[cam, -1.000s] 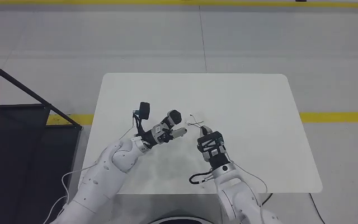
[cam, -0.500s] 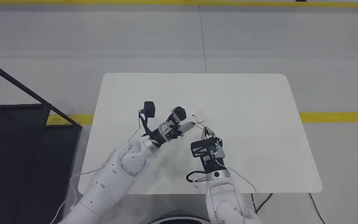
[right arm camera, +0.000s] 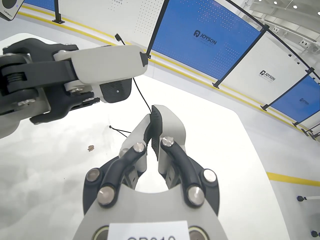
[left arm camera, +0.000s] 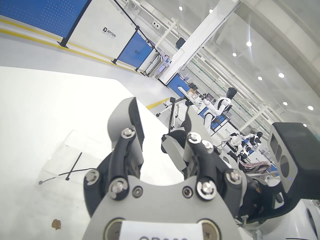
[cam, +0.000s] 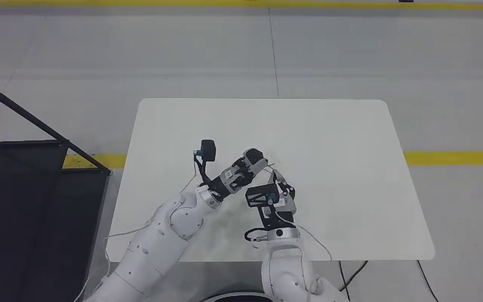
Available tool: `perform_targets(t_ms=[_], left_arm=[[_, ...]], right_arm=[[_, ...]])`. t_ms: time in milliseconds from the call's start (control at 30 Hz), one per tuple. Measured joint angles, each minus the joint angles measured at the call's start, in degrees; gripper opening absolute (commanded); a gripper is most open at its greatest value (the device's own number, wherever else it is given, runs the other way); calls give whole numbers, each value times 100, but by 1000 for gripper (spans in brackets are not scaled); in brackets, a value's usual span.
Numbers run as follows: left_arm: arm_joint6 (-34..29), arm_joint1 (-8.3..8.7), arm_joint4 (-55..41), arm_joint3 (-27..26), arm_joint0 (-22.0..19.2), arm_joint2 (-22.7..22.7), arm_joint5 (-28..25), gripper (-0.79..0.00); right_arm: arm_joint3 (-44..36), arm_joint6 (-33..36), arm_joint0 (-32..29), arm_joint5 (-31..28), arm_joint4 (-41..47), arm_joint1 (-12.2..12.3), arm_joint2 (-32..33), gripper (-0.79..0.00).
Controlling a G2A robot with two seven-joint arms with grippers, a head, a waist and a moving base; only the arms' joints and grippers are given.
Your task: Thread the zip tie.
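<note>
Over the middle of the table (cam: 339,136), lifted clear of it: black tie (right arm camera: 141,94), pinched between the fully closed fingers of the right gripper (right arm camera: 153,116). Slants up from there past the left gripper (left arm camera: 160,112), tip poking out beyond (contact there hard to judge). Left fingers spread wide, closed on nothing. Farther off, flat on the table: spare ties (left arm camera: 73,166) lying across clear plastic (left arm camera: 65,146); brown speck (right arm camera: 91,147) close by.

Left gripper (left arm camera: 160,116) spread, right gripper (right arm camera: 153,116) pinched closed.
</note>
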Motion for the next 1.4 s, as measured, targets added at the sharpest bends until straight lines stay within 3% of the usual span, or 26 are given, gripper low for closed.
perform_targets(t_ms=[433, 500, 567, 667, 1233, 1400], left_arm=[[-152, -76, -124, 154, -42, -28, -39, -665], [-172, -86, -154, 164, -41, -40, -47, -594], [-198, -96, -209, 173, -41, -46, -57, -459], [-263, -111, -280, 185, -49, -54, -53, -376], [-525, -217, -598, 296, -156, -43, -59, -542], [-538, -259, -656, 368, -215, -20, -71, -643]], right_arm=[[124, 477, 31, 81, -555, -298, 32, -785], [134, 491, 12, 67, -607, -336, 57, -785], [139, 493, -8, 64, -644, -367, 81, -785], [172, 461, -34, 61, -730, -417, 118, -785], [356, 624, -175, -32, -1568, -718, 169, -785], [387, 650, -201, -137, -1669, -800, 212, -785]])
